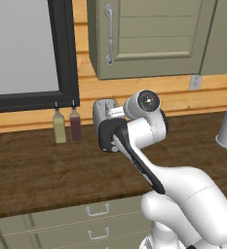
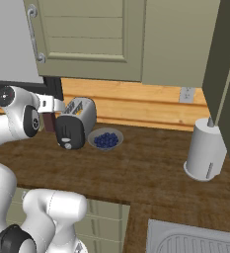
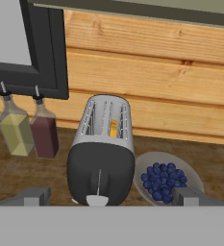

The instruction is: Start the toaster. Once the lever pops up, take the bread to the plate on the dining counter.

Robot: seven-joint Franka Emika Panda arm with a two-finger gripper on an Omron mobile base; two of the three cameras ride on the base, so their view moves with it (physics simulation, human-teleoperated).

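The silver toaster (image 3: 104,144) stands on the wooden worktop with its black end panel facing my hand. The whitish lever (image 3: 97,200) sits low on that panel. A golden edge of the bread (image 3: 113,129) shows down in the right slot. My gripper (image 3: 111,198) is open, level with the lower end panel and a short way in front of it, with one fingertip on each side and nothing between them. In the right base view the toaster (image 2: 79,120) stands just beyond my hand; in the left base view the toaster (image 1: 104,109) is partly behind the arm. The plate and the dining counter are out of view.
A grey bowl of blueberries (image 3: 167,181) sits close to the toaster's right. Two small bottles (image 3: 29,129) stand to its left under a dark window frame. A white paper towel roll (image 2: 204,150) stands far right, a sink (image 2: 195,239) lies at the front right, and cabinets hang overhead.
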